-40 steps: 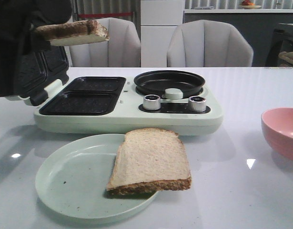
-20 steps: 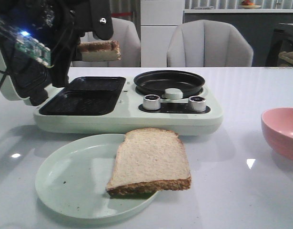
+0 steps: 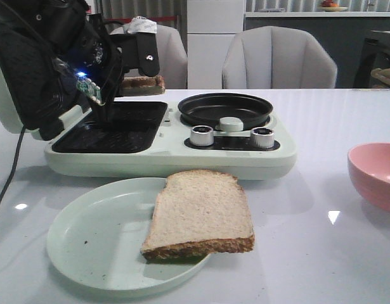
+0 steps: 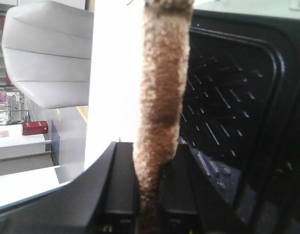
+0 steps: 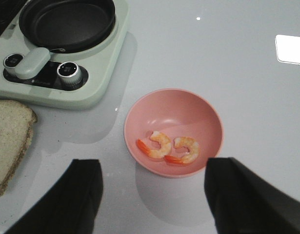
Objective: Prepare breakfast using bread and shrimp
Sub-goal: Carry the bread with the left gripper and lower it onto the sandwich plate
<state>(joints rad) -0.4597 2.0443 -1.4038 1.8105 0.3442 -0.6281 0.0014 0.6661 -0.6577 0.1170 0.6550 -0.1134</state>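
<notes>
The breakfast maker (image 3: 182, 149) is the largest item: pale green body, lid open, two black grill wells (image 3: 118, 123) beneath the left claw, a round black pan (image 3: 225, 109) beyond it to the side.

The left claw (image 4: 150, 195) is pinching one slice of bread (image 4: 162, 92) by its edge, fingers (image 4: 121, 190) pressed on both faces. In the front view that slice (image 3: 143, 82) hangs just above the far grill well, not yet touching it.

The pale green plate (image 3: 87, 244) sits well clear of the left claw, in front of the appliance. The second slice (image 3: 201, 212) rests on it, overhanging the rim on one side.

The pink bowl (image 5: 173, 131) lies directly ahead of the right claw (image 5: 152, 195), whose fingers are spread wide and empty.

Two shrimp (image 5: 169, 148) lie in the bowl's base, side by side.

Judgement: the step in hand is loading the first slice into the grill. The next move calls for lowering and flattening the slice into one well, squared to its walls, before releasing. The plate slice and the shrimp remain unhandled.
</notes>
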